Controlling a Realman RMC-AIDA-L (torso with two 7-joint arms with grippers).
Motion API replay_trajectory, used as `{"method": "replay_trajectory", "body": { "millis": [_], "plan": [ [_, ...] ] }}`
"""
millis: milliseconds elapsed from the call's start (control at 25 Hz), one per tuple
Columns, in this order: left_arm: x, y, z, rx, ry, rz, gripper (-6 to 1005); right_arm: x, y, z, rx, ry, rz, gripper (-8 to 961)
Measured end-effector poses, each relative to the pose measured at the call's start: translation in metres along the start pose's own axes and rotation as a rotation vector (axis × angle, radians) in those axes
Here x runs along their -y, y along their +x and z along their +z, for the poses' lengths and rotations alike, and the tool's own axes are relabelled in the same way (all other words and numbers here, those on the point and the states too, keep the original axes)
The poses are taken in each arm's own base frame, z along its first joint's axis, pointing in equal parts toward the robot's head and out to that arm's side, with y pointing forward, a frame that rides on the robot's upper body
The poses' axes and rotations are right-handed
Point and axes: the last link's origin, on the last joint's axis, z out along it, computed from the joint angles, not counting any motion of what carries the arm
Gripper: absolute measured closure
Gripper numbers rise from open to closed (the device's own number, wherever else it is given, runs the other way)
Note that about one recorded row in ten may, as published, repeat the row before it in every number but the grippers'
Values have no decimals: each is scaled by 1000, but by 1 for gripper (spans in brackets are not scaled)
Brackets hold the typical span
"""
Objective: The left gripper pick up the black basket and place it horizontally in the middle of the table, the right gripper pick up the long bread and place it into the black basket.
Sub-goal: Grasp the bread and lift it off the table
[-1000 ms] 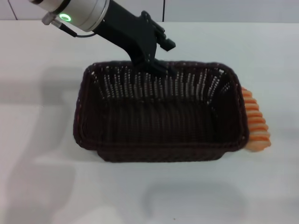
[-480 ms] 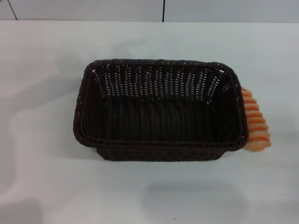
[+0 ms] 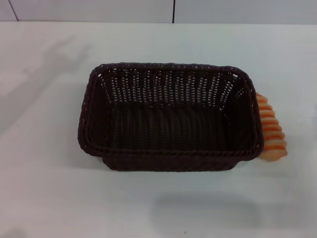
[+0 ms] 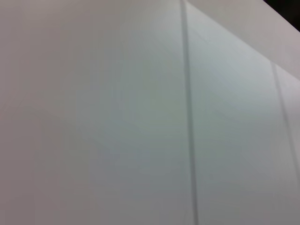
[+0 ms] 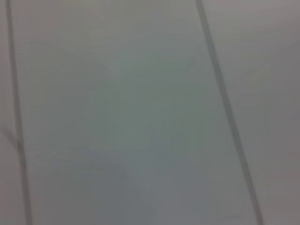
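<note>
The black basket [image 3: 168, 116] sits lengthwise across the middle of the white table [image 3: 44, 188] in the head view, empty inside. The long bread [image 3: 271, 130] lies on the table right against the basket's right end, with its orange-brown ridges showing and partly hidden behind the rim. Neither gripper shows in the head view. Both wrist views show only a pale panelled wall with dark seams.
A pale wall with a dark seam [image 3: 173, 11] runs behind the table's far edge. Soft shadows lie on the table at the far left [image 3: 44, 74] and near the front [image 3: 208, 213].
The left arm, which stood over the basket's far rim a second ago, has gone out of the head view. The basket and bread have not moved.
</note>
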Motion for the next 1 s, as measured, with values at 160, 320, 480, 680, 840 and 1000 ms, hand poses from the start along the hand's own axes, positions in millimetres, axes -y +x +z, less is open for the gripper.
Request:
{"method": "replay_trajectory", "body": {
  "millis": [160,320,480,680,840,1000],
  "plan": [
    [12,0,-25,-32,68,-13,430,-21,11,-1,-117,-66,8,294],
    [15,1,-32,-22,81,-9,430,-30,17,-4,-185,-89,12,296],
    [18,3,-37,-16,88,-5,430,-38,22,-8,-249,-105,17,296],
    [18,2,-40,-13,91,-9,431,-44,33,-12,-331,-120,21,296],
    [18,3,-43,-11,95,-11,433,-47,42,-14,-396,-127,19,296],
    [18,4,-46,-15,96,-10,436,-49,48,-13,-439,-134,15,296]
  ]
}}
